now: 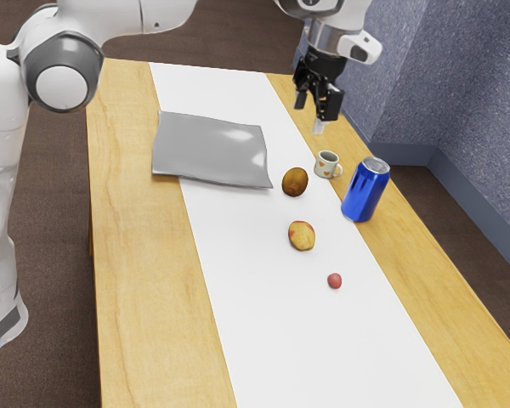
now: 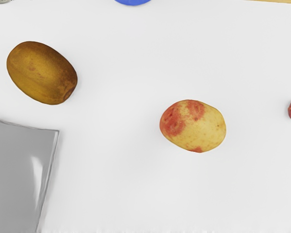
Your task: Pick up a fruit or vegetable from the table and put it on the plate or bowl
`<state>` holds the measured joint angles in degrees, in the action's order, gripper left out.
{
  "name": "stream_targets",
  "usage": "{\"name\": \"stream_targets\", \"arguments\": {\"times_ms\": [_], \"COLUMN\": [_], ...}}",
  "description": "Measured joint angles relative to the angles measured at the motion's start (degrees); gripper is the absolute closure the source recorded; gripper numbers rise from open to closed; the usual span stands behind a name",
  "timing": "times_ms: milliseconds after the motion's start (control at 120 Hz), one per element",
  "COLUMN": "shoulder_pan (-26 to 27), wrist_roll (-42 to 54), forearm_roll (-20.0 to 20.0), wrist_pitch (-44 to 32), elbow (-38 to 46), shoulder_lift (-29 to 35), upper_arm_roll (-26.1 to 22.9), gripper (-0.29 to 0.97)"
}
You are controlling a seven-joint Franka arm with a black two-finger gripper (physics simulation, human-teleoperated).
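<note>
**Tool open and empty above the far end of the desk, all the fruit on the runner**

Nearest to us on the desk (image 1: 144,280), a small red fruit (image 1: 334,280) lies on the white runner (image 1: 272,340) that runs down the desk's length. A little farther along is a yellow-and-red fruit (image 1: 302,235), resting on its side and apart from everything else. Beyond it sits a brown fruit (image 1: 295,181), oval and dull-skinned, just beside the near corner of the grey plate (image 1: 211,150) but not touching it. In the wrist view the same three fruits lie in a loose line on the white cloth, with the corner of the grey plate close to the brown one.

Toward the exterior view's right of the brown fruit, a blue can (image 1: 365,189) stands upright where the runner's edge meets the bare wood. A small mug (image 1: 327,163) stands just behind it. The grey plate is flat, square and glossy. It lies partly on the runner and partly on the wood, and nothing is on it.

Farthest off, our tool (image 1: 320,106) hangs from the arm (image 1: 68,68), well above the desk behind the mug. Its fingers are spread apart and it holds nothing.
</note>
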<state>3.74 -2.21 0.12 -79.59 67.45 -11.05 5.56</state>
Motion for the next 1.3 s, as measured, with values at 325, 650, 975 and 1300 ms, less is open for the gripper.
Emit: {"name": "stream_targets", "arguments": {"times_ms": [325, 650, 975, 1300], "shoulder_pan": [-0.28, 0.13, 1.1, 1.9], "wrist_roll": [18.12, 34.58, 42.39, 46.78], "forearm_roll": [4.11, 3.92, 1.38, -0.35], "wrist_pitch": [0.33, -8.6, -14.69, -19.37], "elbow": [3.85, 8.69, 10.23, 14.31], "shoulder_lift": [0.48, -0.26, -1.96, -4.17], "upper_arm_roll": [-0.08, -2.8, -2.92, -2.92], "gripper": [0.0, 0.0, 0.0, 0.0]}}
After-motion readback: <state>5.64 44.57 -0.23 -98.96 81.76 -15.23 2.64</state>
